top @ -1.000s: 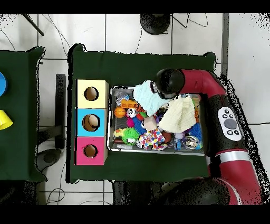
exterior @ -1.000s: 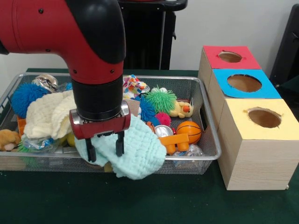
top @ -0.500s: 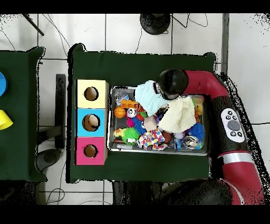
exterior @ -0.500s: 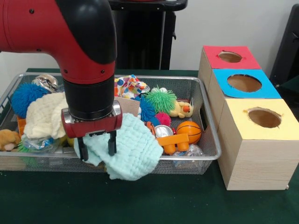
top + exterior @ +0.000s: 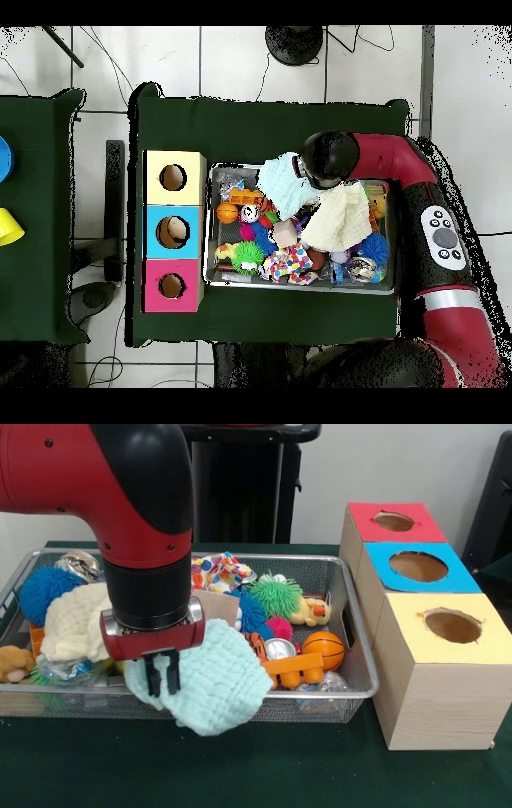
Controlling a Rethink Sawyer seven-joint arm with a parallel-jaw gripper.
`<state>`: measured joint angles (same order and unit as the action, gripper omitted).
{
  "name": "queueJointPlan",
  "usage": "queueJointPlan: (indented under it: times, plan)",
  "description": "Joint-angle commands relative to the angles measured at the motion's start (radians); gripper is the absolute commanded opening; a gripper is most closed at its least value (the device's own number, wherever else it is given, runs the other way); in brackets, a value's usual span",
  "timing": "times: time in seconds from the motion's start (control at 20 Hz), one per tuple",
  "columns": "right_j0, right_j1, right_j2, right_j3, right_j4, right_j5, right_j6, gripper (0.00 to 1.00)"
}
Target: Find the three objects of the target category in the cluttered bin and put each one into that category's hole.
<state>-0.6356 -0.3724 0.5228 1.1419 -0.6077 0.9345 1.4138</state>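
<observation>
The wire mesh bin [image 5: 358, 634] holds mixed clutter. My gripper [image 5: 162, 674] is shut on a pale mint cloth [image 5: 220, 680] at the bin's near rim; the cloth hangs over the rim. The yellow duck plush [image 5: 313, 611] lies near the bin's right side. A tiger-striped plush [image 5: 256, 642] peeks out beside the cloth. A tan furry plush [image 5: 14, 662] sits at the bin's left end. The red-topped box's hole [image 5: 394, 522] is farthest back in the box row. In the overhead view the cloth [image 5: 282, 184], the arm's wrist [image 5: 328, 160] and the red box's hole [image 5: 171, 286] show.
A blue-topped box [image 5: 418, 568] and a yellow-topped box [image 5: 451, 628] stand in line with the red one. The bin also holds a cream cloth [image 5: 74, 622], a blue spiky ball [image 5: 42, 590], a green spiky ball [image 5: 274, 594], a small basketball [image 5: 322, 649] and a spotted cloth [image 5: 220, 572].
The fingers have closed on the mint cloth. The gripper has shifted left along the bin's near rim, and the cloth has bunched and moved with it.
</observation>
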Motion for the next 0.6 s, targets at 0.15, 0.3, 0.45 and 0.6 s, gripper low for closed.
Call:
queueJointPlan:
  times: [0.15, 0.3, 0.45, 0.6]
  plan:
    - [-0.009, 0.028, -0.033, -0.032, -0.057, -0.009, -0.118, 0.00]
    - [-0.012, 0.032, -0.028, -0.038, -0.060, -0.030, -0.117, 0.00]
    - [-0.019, 0.027, -0.028, -0.027, -0.056, -0.033, -0.116, 0.00]
    - [-0.022, -0.005, -0.029, -0.018, -0.038, 0.020, -0.125, 0.00]
